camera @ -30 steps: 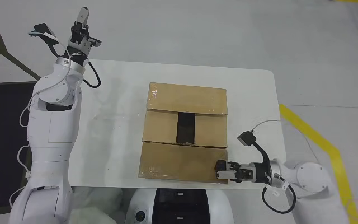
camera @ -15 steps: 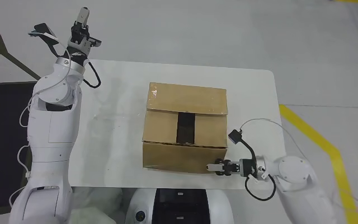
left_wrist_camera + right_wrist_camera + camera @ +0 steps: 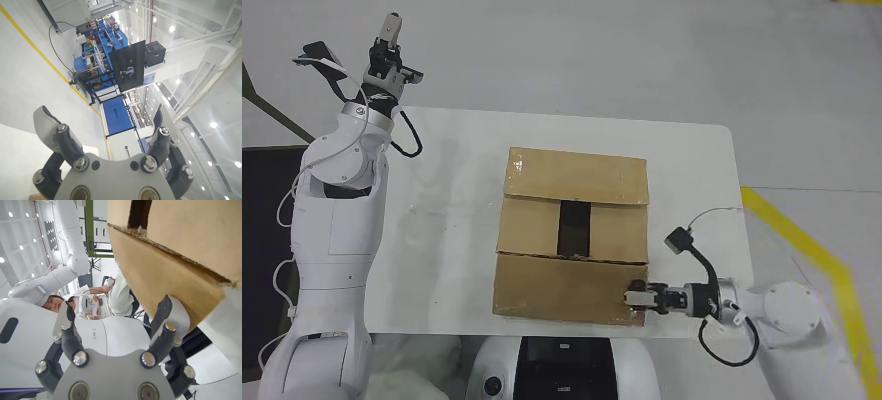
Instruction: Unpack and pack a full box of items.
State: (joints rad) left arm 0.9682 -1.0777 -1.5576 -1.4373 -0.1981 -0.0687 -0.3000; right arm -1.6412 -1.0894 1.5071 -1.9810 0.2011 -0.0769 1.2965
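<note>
Two long flaps of the box (image 3: 577, 178) in the middle of the counter (image 3: 442, 250) lie folded outward; the near flap (image 3: 562, 288), bent downward half a second ago, is flat again. The right pincer (image 3: 638, 297) sits at that flap's near right corner, jaws spread, one finger against the cardboard, clamping nothing, so the inner flaps (image 3: 620, 232) probably come next. The left pincer (image 3: 102, 111) hangs open past the far left corner.
</note>
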